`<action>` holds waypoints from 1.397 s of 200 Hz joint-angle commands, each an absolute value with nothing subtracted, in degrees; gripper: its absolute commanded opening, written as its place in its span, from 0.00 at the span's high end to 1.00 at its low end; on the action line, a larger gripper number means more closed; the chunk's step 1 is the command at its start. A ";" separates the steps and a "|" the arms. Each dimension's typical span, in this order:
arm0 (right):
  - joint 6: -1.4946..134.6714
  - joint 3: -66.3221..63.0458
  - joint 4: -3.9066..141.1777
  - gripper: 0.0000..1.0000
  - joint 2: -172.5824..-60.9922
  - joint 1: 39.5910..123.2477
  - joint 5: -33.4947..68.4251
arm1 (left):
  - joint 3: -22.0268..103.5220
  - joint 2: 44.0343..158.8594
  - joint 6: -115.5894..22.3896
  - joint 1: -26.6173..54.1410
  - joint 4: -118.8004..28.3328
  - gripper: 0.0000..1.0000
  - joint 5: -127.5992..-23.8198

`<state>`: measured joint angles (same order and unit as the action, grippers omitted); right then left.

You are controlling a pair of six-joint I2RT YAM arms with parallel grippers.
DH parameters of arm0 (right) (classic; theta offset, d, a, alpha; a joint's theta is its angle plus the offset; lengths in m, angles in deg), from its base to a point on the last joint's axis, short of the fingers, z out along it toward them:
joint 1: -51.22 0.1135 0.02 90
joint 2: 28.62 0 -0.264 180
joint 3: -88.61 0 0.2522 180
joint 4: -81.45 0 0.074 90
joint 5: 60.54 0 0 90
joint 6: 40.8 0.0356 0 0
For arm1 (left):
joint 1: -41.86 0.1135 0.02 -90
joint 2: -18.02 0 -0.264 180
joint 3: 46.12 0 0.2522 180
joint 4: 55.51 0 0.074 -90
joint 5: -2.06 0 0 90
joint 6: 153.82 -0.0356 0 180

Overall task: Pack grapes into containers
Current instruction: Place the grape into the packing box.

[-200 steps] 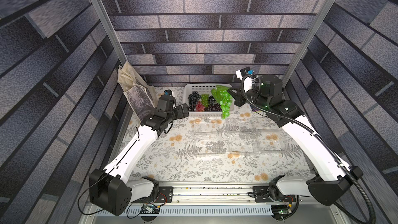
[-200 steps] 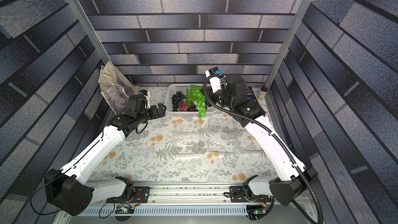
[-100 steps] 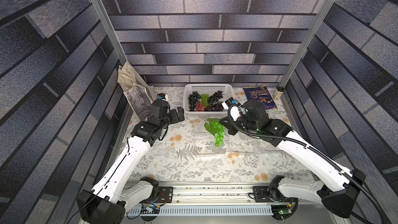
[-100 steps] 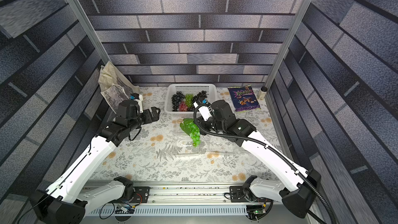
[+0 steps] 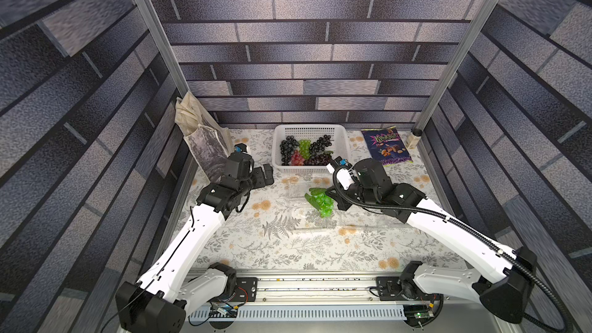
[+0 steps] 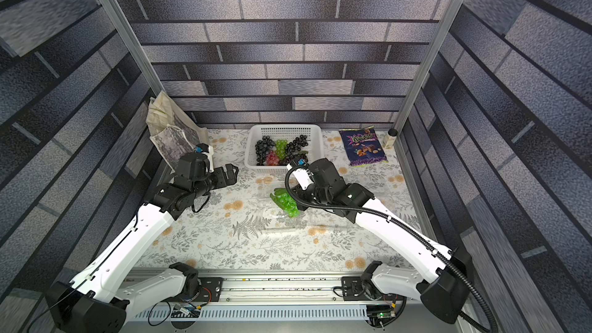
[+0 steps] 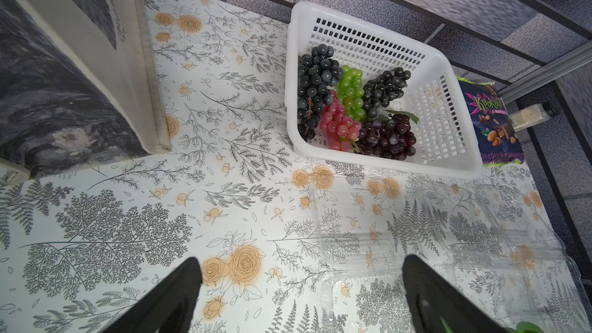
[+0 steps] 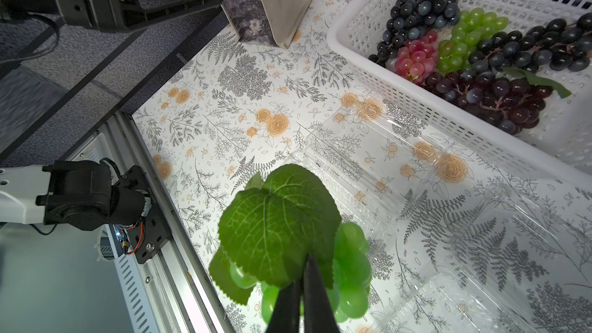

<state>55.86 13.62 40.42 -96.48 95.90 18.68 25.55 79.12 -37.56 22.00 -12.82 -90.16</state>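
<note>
In both top views, the right gripper (image 5: 333, 202) was clamped on the green bunch (image 5: 321, 201) at frame centre, over the clear containers (image 5: 301, 216). The left gripper (image 5: 268, 177) stood wide apart and empty left of centre, beside the white basket (image 5: 309, 129) holding the other grapes (image 5: 304, 152). In the left wrist view, both fingers (image 7: 179, 296) were spread above the tablecloth (image 7: 128, 219); in the right wrist view, the jaws pinched the bunch's stem beneath its leaf (image 8: 278, 225).
</note>
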 commanded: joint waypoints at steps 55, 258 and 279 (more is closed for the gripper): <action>56.76 18.40 43.32 1.00 -97.91 96.72 20.29 | 23.92 77.96 -36.69 21.73 -12.74 0.00 -91.27; 58.78 14.43 49.33 0.90 -119.24 103.24 21.25 | 22.79 78.13 -37.58 21.90 -13.47 0.00 -91.53; 59.22 14.74 49.19 0.74 -119.28 103.19 21.65 | 22.90 78.44 -37.63 21.89 -13.67 0.00 -91.15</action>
<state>58.44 16.02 48.26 -118.99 102.64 20.64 23.39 78.75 -37.60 22.00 -13.00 -90.99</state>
